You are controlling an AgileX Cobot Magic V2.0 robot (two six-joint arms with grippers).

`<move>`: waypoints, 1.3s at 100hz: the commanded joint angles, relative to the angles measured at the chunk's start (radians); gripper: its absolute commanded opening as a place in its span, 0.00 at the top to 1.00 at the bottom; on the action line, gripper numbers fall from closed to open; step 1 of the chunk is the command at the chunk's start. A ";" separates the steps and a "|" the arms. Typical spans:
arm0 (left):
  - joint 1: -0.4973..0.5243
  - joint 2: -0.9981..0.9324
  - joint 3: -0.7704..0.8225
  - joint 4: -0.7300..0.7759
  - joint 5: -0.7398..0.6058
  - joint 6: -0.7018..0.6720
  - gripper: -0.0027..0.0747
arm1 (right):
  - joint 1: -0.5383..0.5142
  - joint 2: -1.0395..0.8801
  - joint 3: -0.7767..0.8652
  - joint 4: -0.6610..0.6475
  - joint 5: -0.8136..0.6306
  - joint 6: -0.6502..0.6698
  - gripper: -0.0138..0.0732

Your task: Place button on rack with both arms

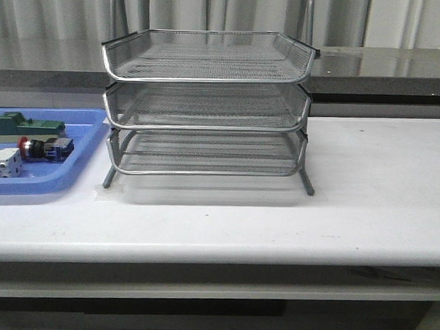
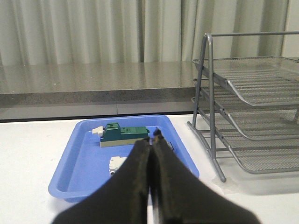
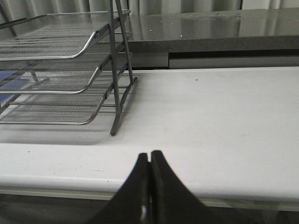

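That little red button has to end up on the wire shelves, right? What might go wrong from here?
The button lies in the blue tray squeezed between a green block and a white block, so the shut left gripper might nudge or grab a neighbour instead. The rack has tight gaps between tiers, so an arm reaching in might bump a rim and shift it.

Soft, even light falls from overhead, and my rack (image 1: 206,106) casts only a faint shadow on the white table (image 1: 379,194). The grey counter (image 1: 385,66) behind shows glare. My left gripper (image 2: 152,140) looks blurred close to the lens.
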 commanded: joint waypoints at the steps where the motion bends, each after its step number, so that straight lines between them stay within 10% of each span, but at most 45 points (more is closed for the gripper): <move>1: -0.006 -0.032 0.056 -0.008 -0.087 -0.005 0.99 | -0.008 -0.020 -0.020 -0.011 -0.086 -0.002 0.92; 102: -0.006 -0.032 0.056 -0.008 -0.087 -0.005 0.99 | -0.008 -0.020 -0.026 -0.017 -0.184 -0.007 0.92; 130: -0.006 -0.032 0.056 -0.008 -0.087 -0.005 0.99 | -0.008 0.069 -0.165 0.103 -0.020 -0.003 0.92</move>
